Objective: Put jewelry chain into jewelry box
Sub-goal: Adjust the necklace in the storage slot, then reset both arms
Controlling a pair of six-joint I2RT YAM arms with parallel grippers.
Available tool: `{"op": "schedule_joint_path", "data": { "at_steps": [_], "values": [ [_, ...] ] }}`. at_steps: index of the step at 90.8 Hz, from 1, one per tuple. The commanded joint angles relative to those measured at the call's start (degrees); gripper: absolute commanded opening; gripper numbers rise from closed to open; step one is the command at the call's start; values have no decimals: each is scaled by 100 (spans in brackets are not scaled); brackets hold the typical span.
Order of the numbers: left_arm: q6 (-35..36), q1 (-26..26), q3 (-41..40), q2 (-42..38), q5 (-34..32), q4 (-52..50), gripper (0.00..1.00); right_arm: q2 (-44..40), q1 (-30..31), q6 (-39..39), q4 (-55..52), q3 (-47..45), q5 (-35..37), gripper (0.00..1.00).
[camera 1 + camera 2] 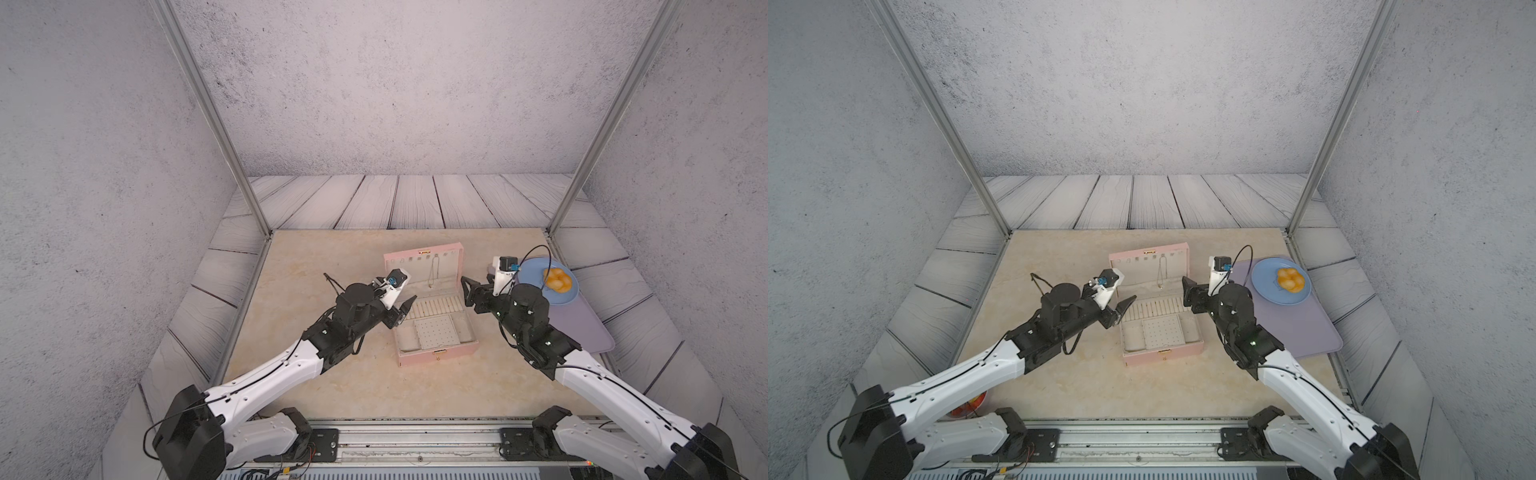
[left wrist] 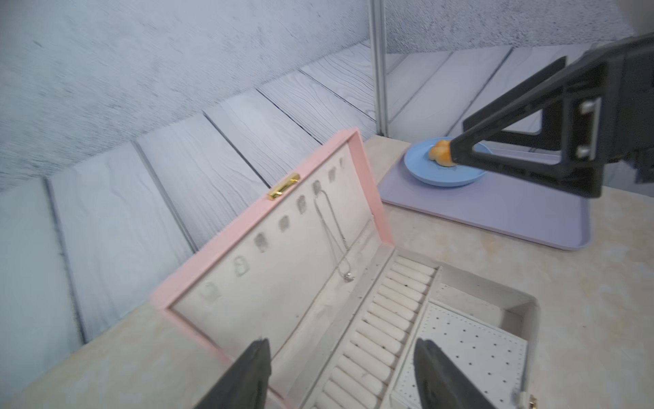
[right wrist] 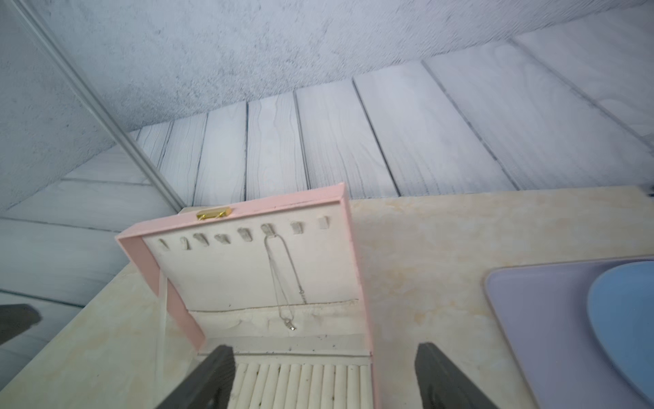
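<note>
We see the left arm reach from the lower left of the frame toward the centre in both top views. Its left gripper [image 1: 405, 311] is tilted over the left edge of the jewelry box [image 1: 436, 358], and the fingers stand wide apart with nothing between them. The right arm comes in from the lower right. The right gripper [image 1: 466, 293] hovers at the box's right edge beside the raised lid, likewise wide and empty.

The pale pink box sits open in the middle of the beige table [image 1: 332, 382], lid upright. The jewelry chain [image 1: 434, 272] hangs from one hook inside the lid. Its small pendant [image 3: 291, 325] dangles low on the lining, above the ring slots [image 1: 436, 306]. Neither gripper touches the chain.

To the right of the box lies a lilac mat [image 1: 582, 332] carrying a blue plate [image 1: 536, 272] with yellow-orange lobed food [image 1: 558, 279] on it. The right arm covers part of the mat's left side.
</note>
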Motion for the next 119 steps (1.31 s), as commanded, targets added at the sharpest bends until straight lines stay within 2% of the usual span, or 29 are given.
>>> {"op": "schedule_joint_path", "data": {
  "at_steps": [1, 9, 24, 33, 37, 43, 50, 57, 63, 72, 80, 86, 90, 98, 106, 112, 119],
  "values": [
    [-342, 112, -181, -440, -1457, -274, 78, -388, -448, -330, -419, -63, 707, 90],
    [-628, 545, -228, -635, -1881, -288, 81, -566, -1079, -90, -698, -124, 833, 92],
    [-1531, 2015, -661, -639, -2029, 94, 84, -447, -2326, 17, -589, -612, 658, 95],
    [-1948, 3065, -1060, -355, -1817, 724, 93, 49, -2754, -255, -108, -928, 695, 99],
    [-2043, 3363, -1074, -53, -1701, 828, 98, 381, -2827, -484, 338, -1073, 771, 99],
    [-2024, 3696, -983, 475, -1681, 924, 99, 989, -2893, -649, 838, -1171, 847, 99],
    [-1968, 3845, -996, 930, -1977, 1169, 99, 1668, -3005, -664, 1366, -1203, 676, 99],
    [-1758, 4000, -1282, 1210, -2047, 2097, 99, 2198, -3035, -693, 1970, -1225, 412, 99],
    [-1530, 4068, -1388, 1174, -1819, 2373, 99, 2417, -3037, -837, 2537, -1259, 209, 99],
    [-1194, 4136, -1774, 1398, -1414, 3626, 99, 2808, -3070, -1024, 3246, -1376, -25, 99],
    [-1121, 4149, -1629, 1335, -1367, 3214, 99, 3136, -3069, -1243, 3966, -1529, -400, 99],
    [-1231, 4118, -1470, 1088, -1769, 2318, 99, 3355, -3069, -1287, 4057, -1537, -600, 99],
    [-1228, 4101, -1605, 1012, -1957, 2172, 99, 3547, -3074, -1359, 4199, -1463, -743, 99],
    [-1156, 4105, -1991, 1213, -1802, 2817, 99, 3536, -3071, -1404, 4121, -1412, -843, 99],
    [-943, 4104, -2218, 2094, -1321, 3977, 99, 3480, -3065, -1469, 3823, -1309, -872, 99],
    [-665, 4098, -2066, 2770, -979, 4659, 99, 3490, -3063, -1481, 3908, -1345, -890, 99],
    [-782, 4200, -1637, 2461, -661, 3154, 99, 3571, -3071, -1482, 4136, -1386, -902, 99]
  ]
}}
